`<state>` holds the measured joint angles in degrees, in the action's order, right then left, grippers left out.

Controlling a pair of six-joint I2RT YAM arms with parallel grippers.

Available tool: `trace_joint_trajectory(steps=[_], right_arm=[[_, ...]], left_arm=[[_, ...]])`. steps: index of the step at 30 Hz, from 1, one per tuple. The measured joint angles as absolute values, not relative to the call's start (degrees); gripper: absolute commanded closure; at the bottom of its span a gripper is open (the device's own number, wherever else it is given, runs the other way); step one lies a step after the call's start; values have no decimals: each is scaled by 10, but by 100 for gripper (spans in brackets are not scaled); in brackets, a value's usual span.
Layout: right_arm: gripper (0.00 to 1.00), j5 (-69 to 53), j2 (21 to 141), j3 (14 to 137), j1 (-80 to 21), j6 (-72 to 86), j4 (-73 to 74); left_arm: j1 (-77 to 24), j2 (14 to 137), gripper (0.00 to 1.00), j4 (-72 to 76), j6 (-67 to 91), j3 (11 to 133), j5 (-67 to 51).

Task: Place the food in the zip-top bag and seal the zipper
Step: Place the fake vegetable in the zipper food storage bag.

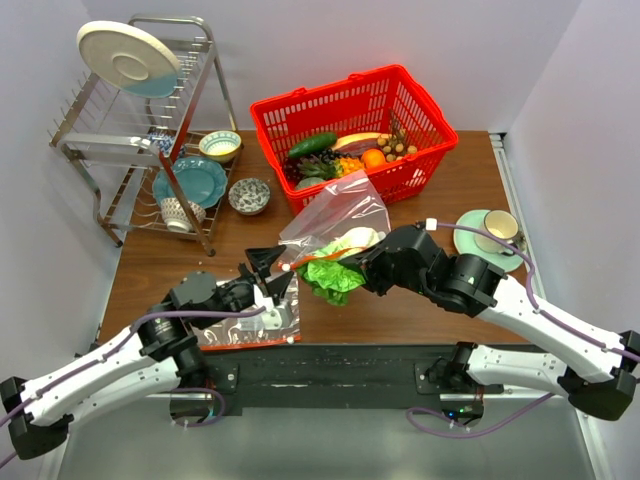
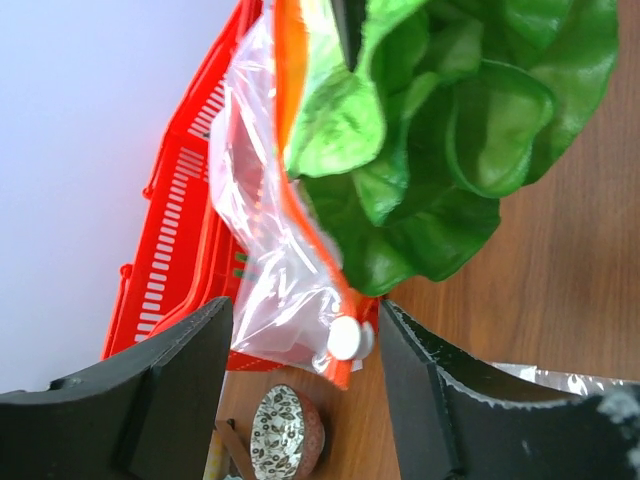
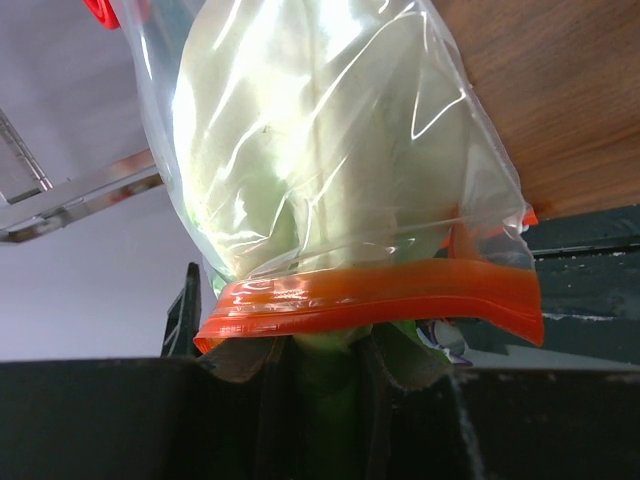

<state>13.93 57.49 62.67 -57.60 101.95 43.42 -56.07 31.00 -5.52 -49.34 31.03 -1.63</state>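
The napa cabbage (image 1: 335, 280) is held up over mid-table with its pale body inside the clear zip-top bag (image 1: 335, 215) and its green leaves sticking out of the mouth. My right gripper (image 1: 362, 262) is shut on the leafy end (image 3: 325, 360), just below the red-orange zipper (image 3: 380, 295). My left gripper (image 1: 272, 268) stands open around the bag's corner (image 2: 265, 260), where the white tab (image 2: 344, 338) hangs between the fingers (image 2: 190, 380) without touching them. The cucumber (image 1: 313, 144) and small brown nuts (image 1: 400, 148) lie in the basket.
The red basket (image 1: 300, 110) with other fruit stands behind the bag. A second clear bag (image 1: 250, 325) lies flat under my left arm. A dish rack (image 1: 130, 130), bowls (image 1: 249, 195) and a cup on a saucer (image 1: 490, 235) sit at the sides.
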Motion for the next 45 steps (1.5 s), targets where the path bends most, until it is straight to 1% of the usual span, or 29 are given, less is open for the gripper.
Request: trace_joint_trajectory(steps=[3,4,6,7,9,10,13,17,20,23,24,27,35,45], right_arm=[[100,138,575,627,-576,1022,431],[100,138,575,627,-575,1024,430],[100,138,575,627,-574,1025,430],[100,138,575,627,-574,1026,429],[100,138,575,627,-574,1028,429],[100,138,575,627,-574,1029,429],[100,138,575,627,-574,1030,429],[100,138,575,627,-574,1031,429],[100,138,573,627,-574,1033,429],[100,138,573,627,-574,1036,429],[100,138,573,627,-574,1037,429],[100,138,573,627,-574,1041,429],[100,152,540,610,-574,1070,413],[100,199,517,543,-575,1109,355]], left_arm=[[-561,323,36,-54,-503,310,-20],[-561,325,38,-54,-505,310,-20],[-561,326,44,-53,-507,308,-20],[-561,325,51,-53,-509,306,-20],[-561,324,56,-52,-511,303,-20],[-561,324,61,-52,-515,301,-19],[-561,328,68,-51,-518,301,-17],[-561,335,65,-50,-521,301,-12],[-561,339,68,-45,-521,301,-8],[-561,340,81,-39,-521,301,-7],[-561,342,89,-39,-521,301,-6],[-561,346,100,-39,-517,301,-6],[-561,348,100,-39,-493,307,-34],[-565,351,100,-13,-365,326,-159]])
